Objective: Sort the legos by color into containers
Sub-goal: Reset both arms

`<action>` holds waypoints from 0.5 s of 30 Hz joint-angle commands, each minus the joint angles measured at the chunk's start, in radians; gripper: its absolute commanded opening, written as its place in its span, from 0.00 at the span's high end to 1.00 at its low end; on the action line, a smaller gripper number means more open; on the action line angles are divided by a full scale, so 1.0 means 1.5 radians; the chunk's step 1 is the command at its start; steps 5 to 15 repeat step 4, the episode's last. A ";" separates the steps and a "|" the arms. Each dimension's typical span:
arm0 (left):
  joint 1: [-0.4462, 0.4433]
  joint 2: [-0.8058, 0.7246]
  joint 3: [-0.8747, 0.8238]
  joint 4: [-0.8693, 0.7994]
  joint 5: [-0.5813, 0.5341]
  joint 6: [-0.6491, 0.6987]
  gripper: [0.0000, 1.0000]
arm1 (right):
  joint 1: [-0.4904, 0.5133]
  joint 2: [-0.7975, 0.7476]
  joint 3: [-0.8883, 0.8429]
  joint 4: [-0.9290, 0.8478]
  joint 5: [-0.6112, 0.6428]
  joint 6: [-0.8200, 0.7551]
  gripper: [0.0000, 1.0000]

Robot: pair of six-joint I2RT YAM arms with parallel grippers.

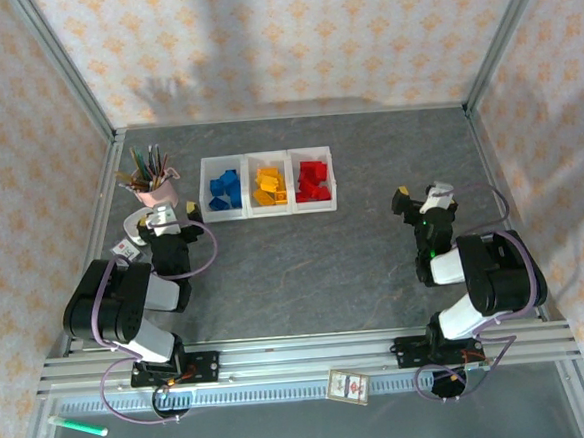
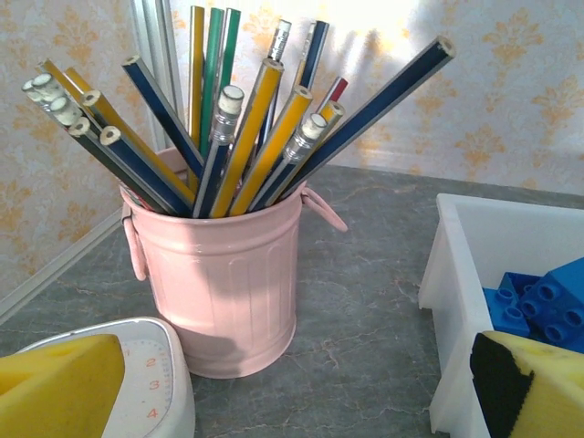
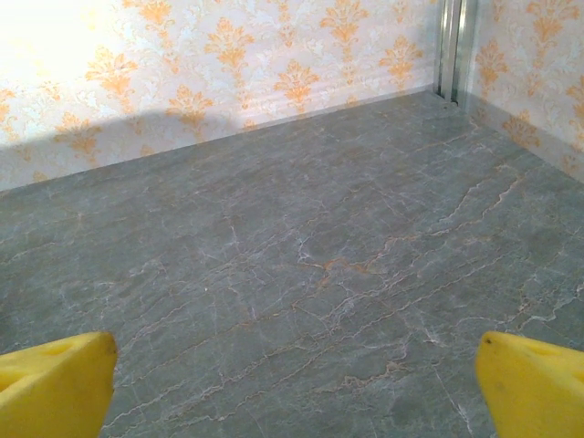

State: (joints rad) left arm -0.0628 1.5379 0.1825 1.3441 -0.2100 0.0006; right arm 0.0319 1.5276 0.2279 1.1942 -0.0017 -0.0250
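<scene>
Blue legos (image 1: 224, 190) in left bin of containers tray (image 1: 272, 212), yellow-orange legos (image 1: 269, 187) in middle, red legos (image 1: 312, 181) on right; sorting looks finished. Left gripper (image 1: 162, 221) just off tray's left end by pink pencil cup (image 2: 219, 274), nearer arm, jaws spread, empty. Right gripper (image 1: 421, 196) well right of tray, jaws spread, empty.

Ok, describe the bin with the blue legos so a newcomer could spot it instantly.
On the grey table, a white three-bin tray sits toward the far side, left of centre. Take its leftmost bin, the one nearest the pink cup of pencils. It alone holds blue legos; its neighbours hold yellow and red.
</scene>
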 commanded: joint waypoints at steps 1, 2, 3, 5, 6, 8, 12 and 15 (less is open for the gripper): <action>0.008 0.002 0.007 0.020 -0.011 -0.010 0.00 | -0.001 -0.001 0.009 0.016 -0.009 -0.011 0.00; 0.008 0.000 0.006 0.019 -0.010 -0.011 0.00 | -0.001 -0.002 0.008 0.018 -0.009 -0.011 0.00; 0.008 0.000 0.006 0.018 0.007 -0.005 0.00 | -0.001 -0.004 0.004 0.021 -0.009 -0.011 0.00; 0.009 -0.002 0.004 0.020 0.030 0.000 0.00 | -0.001 -0.006 0.003 0.024 -0.009 -0.012 0.00; 0.009 -0.002 0.004 0.020 0.030 0.000 0.00 | -0.001 -0.006 0.003 0.024 -0.009 -0.012 0.00; 0.009 -0.002 0.004 0.020 0.030 0.000 0.00 | -0.001 -0.006 0.003 0.024 -0.009 -0.012 0.00; 0.009 -0.002 0.004 0.020 0.030 0.000 0.00 | -0.001 -0.006 0.003 0.024 -0.009 -0.012 0.00; 0.009 -0.002 0.004 0.020 0.030 0.000 0.00 | -0.001 -0.006 0.003 0.024 -0.009 -0.012 0.00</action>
